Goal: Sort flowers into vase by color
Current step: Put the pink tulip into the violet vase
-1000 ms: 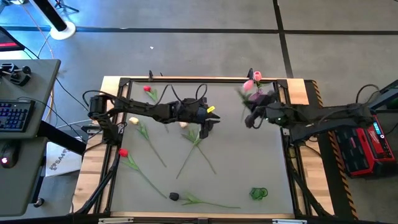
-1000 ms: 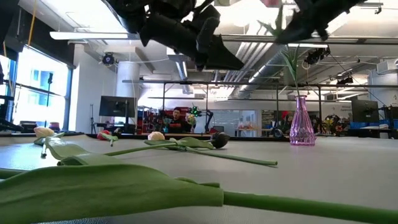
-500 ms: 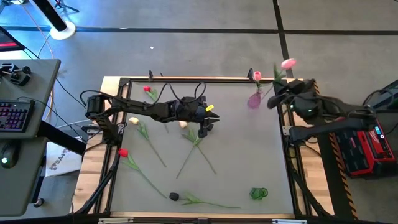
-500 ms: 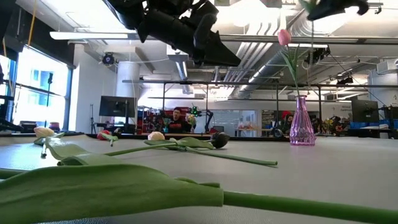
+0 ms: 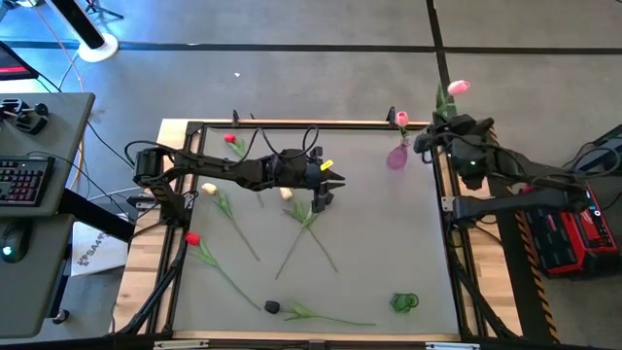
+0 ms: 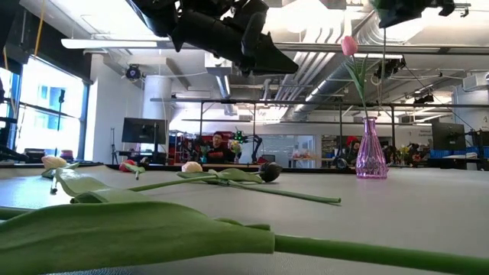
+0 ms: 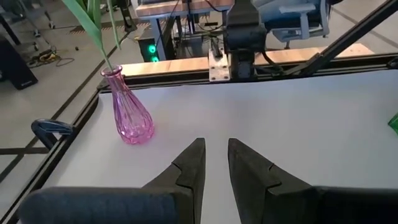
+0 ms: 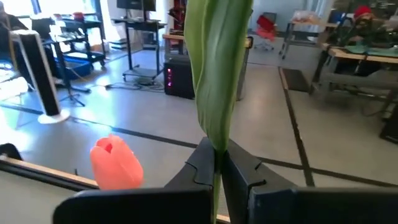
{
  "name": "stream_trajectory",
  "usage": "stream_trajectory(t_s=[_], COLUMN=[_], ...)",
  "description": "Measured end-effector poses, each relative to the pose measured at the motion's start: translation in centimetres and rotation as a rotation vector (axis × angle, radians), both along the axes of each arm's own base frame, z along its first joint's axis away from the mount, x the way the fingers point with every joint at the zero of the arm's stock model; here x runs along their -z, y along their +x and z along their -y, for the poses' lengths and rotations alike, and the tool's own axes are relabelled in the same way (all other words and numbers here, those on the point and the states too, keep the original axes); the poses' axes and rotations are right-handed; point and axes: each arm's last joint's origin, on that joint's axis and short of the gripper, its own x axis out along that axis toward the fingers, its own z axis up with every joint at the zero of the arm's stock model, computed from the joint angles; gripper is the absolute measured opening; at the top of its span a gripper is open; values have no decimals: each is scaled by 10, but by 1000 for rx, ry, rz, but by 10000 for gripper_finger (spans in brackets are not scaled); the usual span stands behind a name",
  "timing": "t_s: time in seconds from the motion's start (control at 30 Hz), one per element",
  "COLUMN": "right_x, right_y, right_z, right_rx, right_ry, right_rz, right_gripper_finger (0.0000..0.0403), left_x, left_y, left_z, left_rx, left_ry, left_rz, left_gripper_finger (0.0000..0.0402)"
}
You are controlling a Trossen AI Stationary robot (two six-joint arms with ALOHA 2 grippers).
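One pink glass vase [image 5: 397, 156] stands near the far right corner of the surface [image 5: 389, 243] and holds one pink tulip [image 5: 401, 119], its stem upright. A second pink tulip [image 5: 459, 87] is gripped by the right claw [image 5: 439, 128], whose fingers are pressed shut on the stem; it hangs beyond the far right corner, stem running from the claw outward past the far edge, head farthest out. Five more flowers lie flat: one red [image 5: 230, 140] by the far edge, one cream [image 5: 208, 189] and one red [image 5: 192, 238] toward the left edge, one cream [image 5: 287, 193] mid-surface, and one black [image 5: 273, 307] near the front edge, its stem running along that edge toward the right. Their stems mostly slant toward the front. The left claw [image 5: 326, 190] hovers over the middle, fingers a narrow gap apart, holding nothing
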Motion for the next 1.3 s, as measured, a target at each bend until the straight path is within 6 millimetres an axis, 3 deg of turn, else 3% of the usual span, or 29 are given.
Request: stream_trajectory(t_s=[0.47, 0.83, 1.03, 1.3], right_x=[5, 29, 28, 6], right_y=[15, 20, 20, 12], right_z=[23, 31, 30, 27], right_rx=[14, -11, -42, -72], right_ry=[47, 98, 112, 137], right_rz=[19, 20, 17, 40], right_gripper_finger=[0, 6, 70, 174], left_x=[-4, -4, -4, -3], left_y=[1, 1, 1, 1], left_z=[-1, -1, -1, -3], left_rx=[6, 5, -4, -23], left_ry=[33, 34, 4, -1], left_rz=[44, 42, 44, 36], left_gripper_finger=[55, 55, 55, 55])
